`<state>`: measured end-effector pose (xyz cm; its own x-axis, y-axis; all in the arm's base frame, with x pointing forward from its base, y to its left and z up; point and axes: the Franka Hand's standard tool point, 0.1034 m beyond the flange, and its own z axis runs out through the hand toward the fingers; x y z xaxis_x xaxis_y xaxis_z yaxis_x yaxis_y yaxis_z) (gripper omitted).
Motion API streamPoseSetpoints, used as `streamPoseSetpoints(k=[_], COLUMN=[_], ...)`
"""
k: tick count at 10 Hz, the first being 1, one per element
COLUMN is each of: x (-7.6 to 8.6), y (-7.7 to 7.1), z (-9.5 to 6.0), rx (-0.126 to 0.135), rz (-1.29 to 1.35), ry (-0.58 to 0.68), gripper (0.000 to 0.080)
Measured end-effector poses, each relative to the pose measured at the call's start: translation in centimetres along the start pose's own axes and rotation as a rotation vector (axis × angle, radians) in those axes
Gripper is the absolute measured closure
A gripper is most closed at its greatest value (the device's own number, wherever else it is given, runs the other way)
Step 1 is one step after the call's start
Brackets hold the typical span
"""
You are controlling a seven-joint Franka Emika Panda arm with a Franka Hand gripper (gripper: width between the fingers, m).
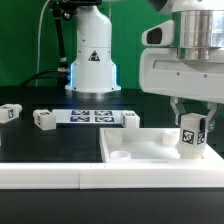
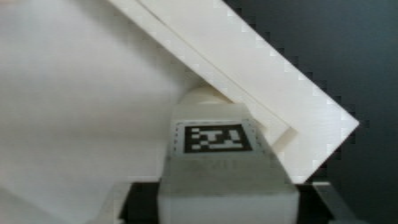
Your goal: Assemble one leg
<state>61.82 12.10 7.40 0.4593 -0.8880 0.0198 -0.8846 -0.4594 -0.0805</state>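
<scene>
My gripper [image 1: 191, 122] is shut on a white oblong leg [image 1: 192, 133] with a black-and-white tag on its face, held upright over the right near corner of the large white tray-like panel [image 1: 130, 150]. In the wrist view the leg [image 2: 219, 160] stands between my dark fingers [image 2: 146, 203], its far end at the panel's raised corner rim [image 2: 267, 90]. I cannot tell whether the leg touches the panel. Other alike legs lie on the table: one [image 1: 43, 119] left of the marker board, one [image 1: 131, 120] right of it, one [image 1: 9, 112] at the far left.
The marker board [image 1: 88, 117] lies flat at mid table. The robot base [image 1: 92, 60] stands behind it. A white ledge [image 1: 60, 175] runs across the table near the front.
</scene>
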Motion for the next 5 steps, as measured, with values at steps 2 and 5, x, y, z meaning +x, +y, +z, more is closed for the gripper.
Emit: streamPoseSetpoints(k=[2, 5], x=[0.1, -0.2], y=[0.09, -0.03], z=[-0.06, 0.0], rx=[-0.007, -0.003], rz=[0.116, 0.145], ry=[-0.011, -0.022], gripper=[0.0508, 0.0397])
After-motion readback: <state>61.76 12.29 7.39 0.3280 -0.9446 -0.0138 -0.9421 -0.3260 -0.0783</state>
